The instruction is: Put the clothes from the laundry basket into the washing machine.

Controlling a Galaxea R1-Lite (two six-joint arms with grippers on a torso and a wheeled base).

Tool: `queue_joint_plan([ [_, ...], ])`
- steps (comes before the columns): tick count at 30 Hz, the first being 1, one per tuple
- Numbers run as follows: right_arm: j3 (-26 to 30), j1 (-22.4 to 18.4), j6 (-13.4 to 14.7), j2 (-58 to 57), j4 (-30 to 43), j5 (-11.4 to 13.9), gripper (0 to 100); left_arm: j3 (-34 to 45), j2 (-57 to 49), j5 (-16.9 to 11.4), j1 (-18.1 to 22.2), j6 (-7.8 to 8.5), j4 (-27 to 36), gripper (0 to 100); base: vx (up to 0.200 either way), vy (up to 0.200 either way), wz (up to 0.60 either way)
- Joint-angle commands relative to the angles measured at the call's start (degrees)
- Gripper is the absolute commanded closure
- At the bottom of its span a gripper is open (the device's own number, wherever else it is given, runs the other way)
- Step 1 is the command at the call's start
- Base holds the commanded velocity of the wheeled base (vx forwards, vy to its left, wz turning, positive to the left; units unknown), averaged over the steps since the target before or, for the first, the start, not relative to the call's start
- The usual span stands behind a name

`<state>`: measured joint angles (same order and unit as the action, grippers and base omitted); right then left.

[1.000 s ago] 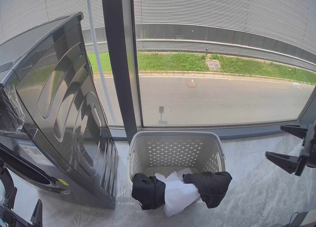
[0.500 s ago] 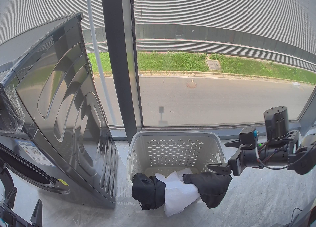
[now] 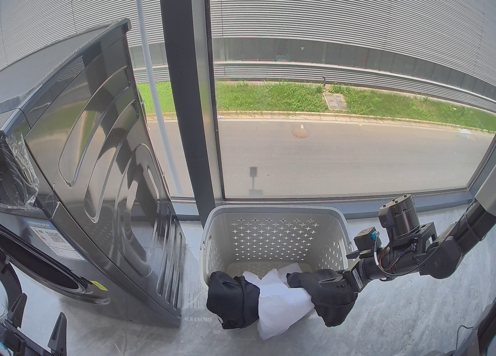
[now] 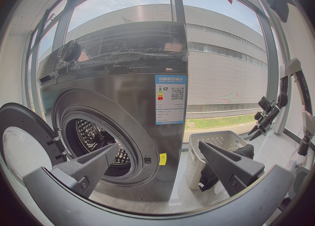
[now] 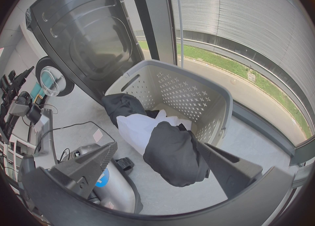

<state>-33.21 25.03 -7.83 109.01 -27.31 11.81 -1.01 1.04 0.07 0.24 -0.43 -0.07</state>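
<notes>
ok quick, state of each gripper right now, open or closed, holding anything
left gripper: open, empty.
right gripper: open, at the black garment draped over the laundry basket rim, nothing held.

Through a large window [image 3: 439, 176] one sees a grey road [image 3: 336, 155] with a round manhole cover [image 3: 300, 132] on it. Beyond the road lies a strip of grass [image 3: 268, 96], then a building [image 3: 336, 6] with a ribbed grey wall. A dark window post [image 3: 183, 88] stands upright, with a thin white pole [image 3: 150, 73] just beside it. The floor [image 3: 403, 310] is pale grey and marbled.
</notes>
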Motion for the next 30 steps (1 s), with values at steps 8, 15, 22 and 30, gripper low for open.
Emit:
queue_joint_plan([
  [8, 0.95, -0.07, -0.44, 5.86, 0.06, -0.3, 0, 1.01, -1.04, 0.01, 0.02, -0.01, -0.01, 0, 0.0, 0.0, 0.0],
  [15, 0.51, -0.15, -0.44, 9.12, 0.06, -2.94, 0, 1.01, -1.04, 0.01, 0.02, -0.01, -0.01, 0, 0.0, 0.0, 0.0],
  [22, -1.16, 0.02, -0.44, 11.93, 0.06, -3.64, 0, 1.01, -1.04, 0.01, 0.02, -0.01, -0.01, 0, 0.0, 0.0, 0.0],
  [30, -4.67, -0.15, -0.26, 16.5, 0.06, -5.13, 0, 1.01, -1.04, 0.01, 0.02, -0.01, -0.01, 0, 0.0, 0.0, 0.0],
])
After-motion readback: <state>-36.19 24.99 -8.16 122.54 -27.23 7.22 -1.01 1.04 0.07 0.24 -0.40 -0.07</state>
